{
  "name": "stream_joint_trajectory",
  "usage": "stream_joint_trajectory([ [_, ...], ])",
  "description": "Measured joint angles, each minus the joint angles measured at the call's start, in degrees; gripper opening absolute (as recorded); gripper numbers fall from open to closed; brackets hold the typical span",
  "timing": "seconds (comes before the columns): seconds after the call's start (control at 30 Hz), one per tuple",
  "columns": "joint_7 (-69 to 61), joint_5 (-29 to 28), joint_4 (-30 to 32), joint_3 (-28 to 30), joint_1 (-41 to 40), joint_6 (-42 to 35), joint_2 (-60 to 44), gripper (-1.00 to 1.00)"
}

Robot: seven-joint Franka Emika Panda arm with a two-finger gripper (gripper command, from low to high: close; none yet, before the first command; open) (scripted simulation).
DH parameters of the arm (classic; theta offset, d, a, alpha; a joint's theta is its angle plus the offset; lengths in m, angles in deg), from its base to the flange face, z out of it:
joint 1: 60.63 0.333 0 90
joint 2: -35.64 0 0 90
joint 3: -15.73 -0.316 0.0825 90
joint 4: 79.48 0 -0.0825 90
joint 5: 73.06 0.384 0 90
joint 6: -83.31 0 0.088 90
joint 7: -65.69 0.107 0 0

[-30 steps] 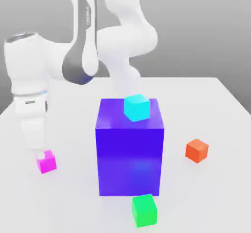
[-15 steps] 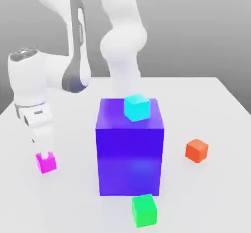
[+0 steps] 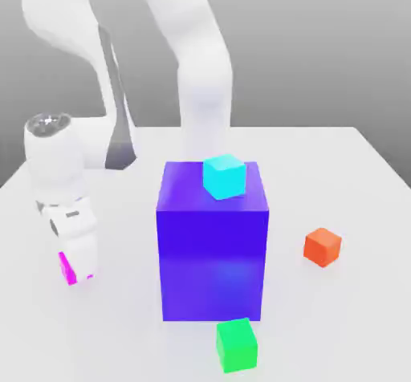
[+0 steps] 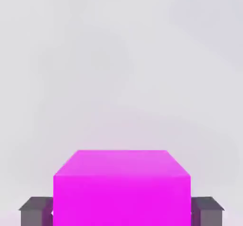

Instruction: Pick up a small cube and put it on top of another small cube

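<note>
The hand [image 4: 121, 211] has its fingers [image 4: 35, 210] clamped on the pink cube [image 4: 121, 187], low on the surface [image 3: 337, 180]. Swinging low toward the green cube [image 3: 237, 345] could clip the blue block [image 3: 213, 244].

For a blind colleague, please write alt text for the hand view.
A magenta cube sits between the gripper, its two grey jaws pressed against the cube's opposite sides. Beyond the cube lies a plain white table.
</note>
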Motion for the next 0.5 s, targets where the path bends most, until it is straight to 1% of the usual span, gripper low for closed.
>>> stream_joint_trajectory([
  [0.07, 0.54, -0.62, -0.11, 0.45, 0.36, 0.07, 0.31, -1.0],
  [0.13, -1.19, 1.33, 0.23, -1.04, -0.83, -0.22, -0.72, -1.0],
  [0.3, -8.99, 10.73, 1.99, -8.63, -6.8, -1.38, -5.26, -1.0],
  [0.5, -18.66, 23.51, 4.57, -20.63, -16.32, -2.48, -10.52, -1.0],
])
